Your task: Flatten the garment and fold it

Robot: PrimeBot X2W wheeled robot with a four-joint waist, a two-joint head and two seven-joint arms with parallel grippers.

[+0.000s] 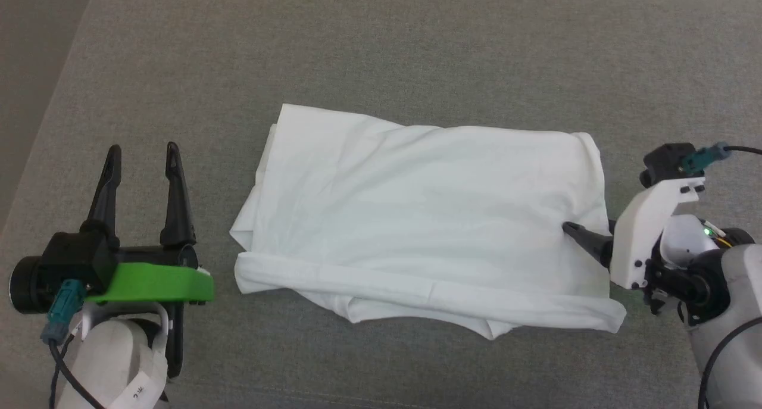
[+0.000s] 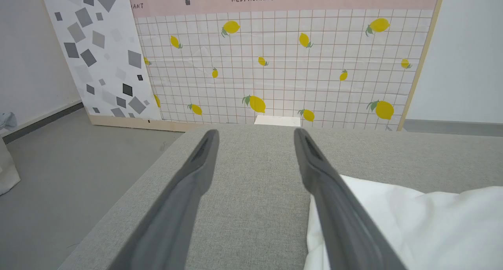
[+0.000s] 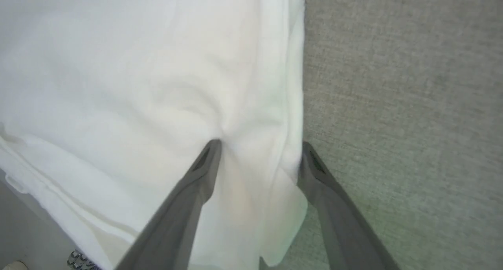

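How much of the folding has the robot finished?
Looks done: the garment lies as a rough, wrinkled rectangle on the grey cushion. In hand: the open right gripper straddles its right edge, touching the cloth. Still to do: gripping and folding it over, probably; the left gripper sits open, apart from it.

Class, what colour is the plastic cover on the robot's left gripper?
Bright green; the cover shows best in the head view.

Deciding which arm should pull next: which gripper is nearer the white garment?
Right. The right gripper straddles the garment's right edge, one finger dimpling the cloth. The left gripper stands open beside its left edge, apart from it.
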